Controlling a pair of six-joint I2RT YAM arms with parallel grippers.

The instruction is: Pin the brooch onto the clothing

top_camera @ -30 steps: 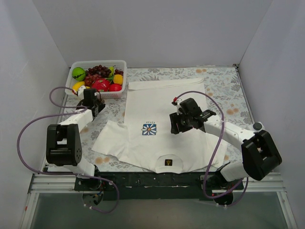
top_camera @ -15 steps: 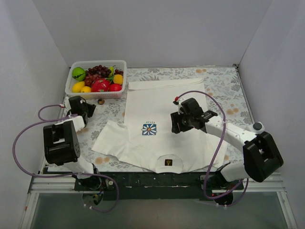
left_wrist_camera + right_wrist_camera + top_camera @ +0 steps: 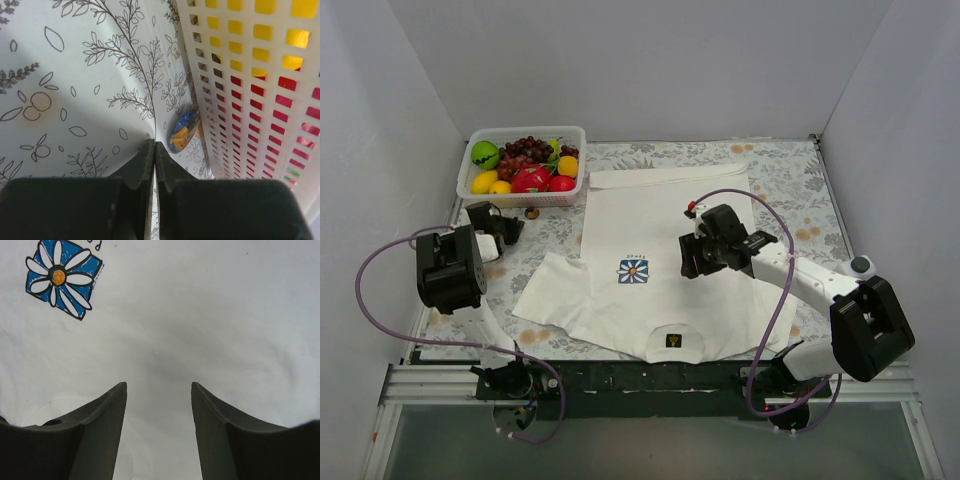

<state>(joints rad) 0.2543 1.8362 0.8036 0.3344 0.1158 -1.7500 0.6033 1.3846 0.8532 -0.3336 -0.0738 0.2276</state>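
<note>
The brooch point(image 3: 532, 212), a small disc, lies on the patterned cloth just in front of the fruit basket. In the left wrist view the brooch point(image 3: 182, 132) shows a blue and orange face, tilted beside the basket wall. My left gripper point(image 3: 512, 224) is shut and empty, its tips point(image 3: 154, 145) just short of the brooch and to its left. The white T-shirt point(image 3: 640, 215) lies flat with its daisy print point(image 3: 633, 271) and dark neck label point(image 3: 671, 341). My right gripper point(image 3: 692, 262) is open and empty above the shirt point(image 3: 200, 315), right of the print point(image 3: 62, 277).
A white perforated basket point(image 3: 520, 131) of fruit stands at the back left; its wall point(image 3: 260, 90) fills the right of the left wrist view. White walls enclose the table on three sides. Purple cables loop from both arms.
My left arm has come down close to the table, beside the brooch. The right arm has hardly moved.
</note>
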